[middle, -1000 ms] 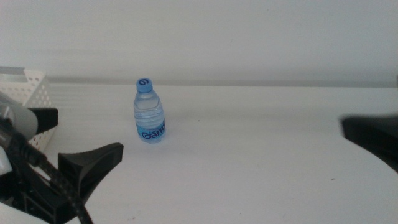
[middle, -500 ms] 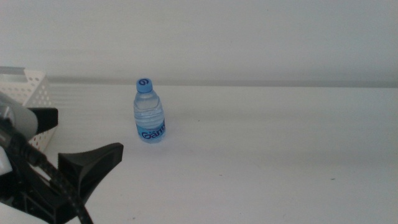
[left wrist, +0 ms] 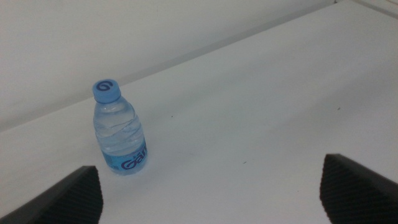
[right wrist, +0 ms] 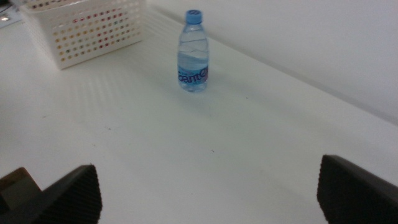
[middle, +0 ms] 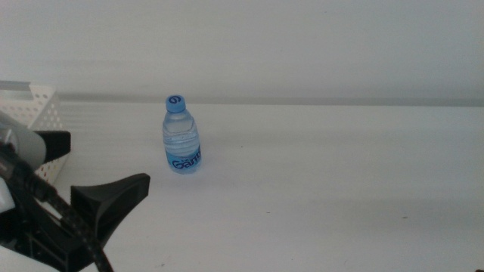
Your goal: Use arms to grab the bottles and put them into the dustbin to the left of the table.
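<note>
Standing upright on the table (middle: 318, 196), a clear water bottle (middle: 181, 136) with a blue cap and a blue printed label was the only drink container left out in the open; its long axis ran straight up and down, cap at the top, base flat on the white surface. It sat left of the table's middle, toward the far edge, near the pale back wall. To its left, well apart from it, was the dustbin (middle: 41, 113), a white plastic basket with walls full of small round holes; in the right wrist view faint coloured shapes showed through those holes, though what lay inside could not be made out. Judging by that, part of the job looked done, and this last bottle had yet to be grasped, carried left and dropped in. The left gripper (middle: 72, 170) hovered low at the near left corner, between the basket and the bottle but nearer the camera, its two dark jaws spread wide apart and holding nothing; its wrist camera looked between them at the bottle ahead. The right gripper (right wrist: 208, 186) was out of the overhead picture entirely, but its own wrist view showed its jaws likewise parted and empty, facing across bare tabletop toward the bottle and the basket beyond it. Neither gripper touched the bottle.
</note>
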You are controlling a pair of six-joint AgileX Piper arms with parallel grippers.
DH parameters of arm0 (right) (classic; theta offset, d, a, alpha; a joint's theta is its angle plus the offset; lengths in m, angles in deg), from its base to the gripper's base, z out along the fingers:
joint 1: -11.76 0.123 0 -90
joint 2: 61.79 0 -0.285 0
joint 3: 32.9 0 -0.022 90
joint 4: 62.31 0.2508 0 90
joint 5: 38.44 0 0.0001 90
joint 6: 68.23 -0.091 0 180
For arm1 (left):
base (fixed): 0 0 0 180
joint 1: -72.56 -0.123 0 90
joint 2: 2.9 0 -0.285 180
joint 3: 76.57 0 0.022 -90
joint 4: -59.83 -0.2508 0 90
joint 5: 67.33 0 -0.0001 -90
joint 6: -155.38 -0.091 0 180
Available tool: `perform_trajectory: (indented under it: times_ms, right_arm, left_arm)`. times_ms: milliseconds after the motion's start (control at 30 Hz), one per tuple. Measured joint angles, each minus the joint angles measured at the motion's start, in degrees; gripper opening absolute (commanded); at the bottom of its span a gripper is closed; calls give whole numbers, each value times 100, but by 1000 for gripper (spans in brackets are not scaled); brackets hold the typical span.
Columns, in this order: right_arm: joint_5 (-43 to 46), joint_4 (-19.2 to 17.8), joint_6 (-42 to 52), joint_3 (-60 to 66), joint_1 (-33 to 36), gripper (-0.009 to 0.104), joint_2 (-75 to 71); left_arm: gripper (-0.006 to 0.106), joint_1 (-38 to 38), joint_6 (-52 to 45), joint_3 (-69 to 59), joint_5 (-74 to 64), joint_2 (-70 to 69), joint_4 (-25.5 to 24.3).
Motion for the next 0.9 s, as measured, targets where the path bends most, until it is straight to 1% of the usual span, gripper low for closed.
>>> perform_trajectory:
  times_ms: [33, 100, 200, 333, 467, 900]
  right_arm:
    - [11, -12, -59, 0, 0, 93, 36]
    - [23, 127, -7, 0, 0, 93, 142]
    - [165, 438, 449, 0, -27, 93, 340]
    - [625, 762, 963, 13, -314, 93, 454]
    - [667, 786, 1129, 13, -515, 93, 467]
    - [778, 836, 1179, 13, -515, 93, 467]
  left_arm:
    - [94, 0, 0, 0, 0, 0, 0]
    - [94, 0, 0, 0, 0, 0, 0]
    - [94, 0, 0, 0, 0, 0, 0]
    - [94, 0, 0, 0, 0, 0, 0]
    - [94, 0, 0, 0, 0, 0, 0]
    - [94, 0, 0, 0, 0, 0, 0]
